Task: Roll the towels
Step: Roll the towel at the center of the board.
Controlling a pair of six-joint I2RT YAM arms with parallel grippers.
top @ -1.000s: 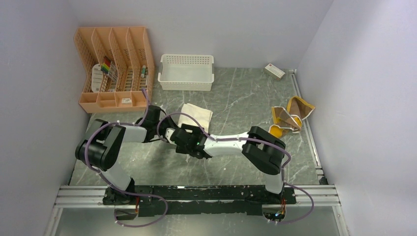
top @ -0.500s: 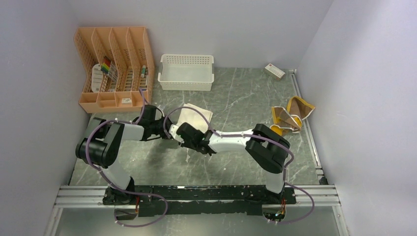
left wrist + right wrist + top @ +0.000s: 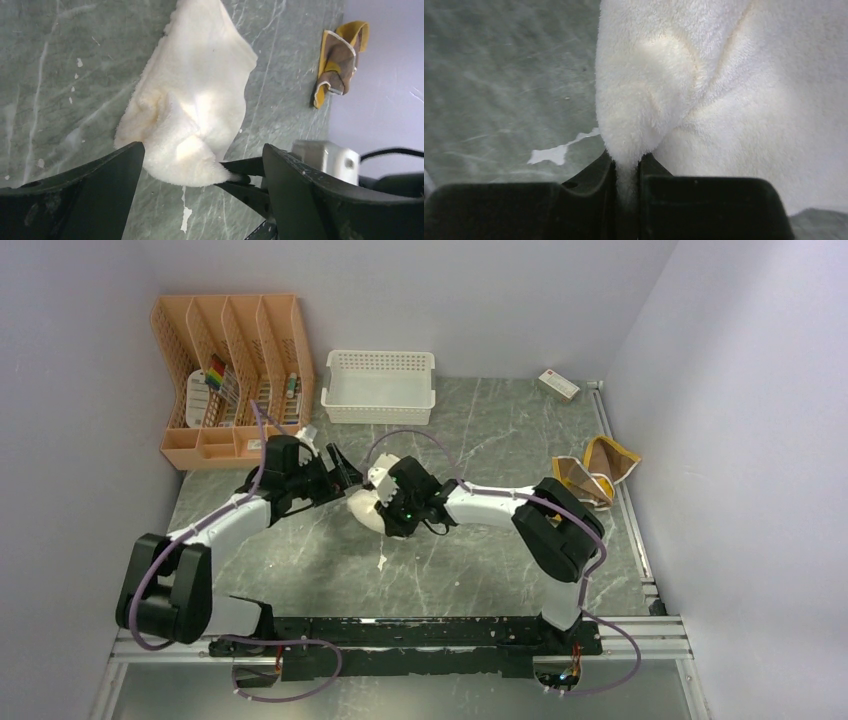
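The white towel (image 3: 362, 510) lies bunched in the middle of the table, mostly hidden under the right gripper in the top view. My right gripper (image 3: 626, 165) is shut on a pinched fold of the white towel (image 3: 734, 90). In the left wrist view those right fingers (image 3: 245, 181) hold the near tip of the white towel (image 3: 192, 100). My left gripper (image 3: 202, 150) is open, its jaws wide apart either side of the towel without touching it; from above, the left gripper (image 3: 335, 472) is just left of the cloth. The mustard-yellow towel (image 3: 590, 477) lies crumpled at the right edge.
An orange desk organiser (image 3: 230, 380) stands at the back left, with a white lattice basket (image 3: 378, 386) beside it. A small box (image 3: 558, 385) sits in the back right corner. A metal rail (image 3: 622, 500) runs along the table's right side.
My left gripper has opened, let go of the white towel and drawn back to the left. My right gripper has moved farther in and shut on the towel's fold. The towel now sits bunched.
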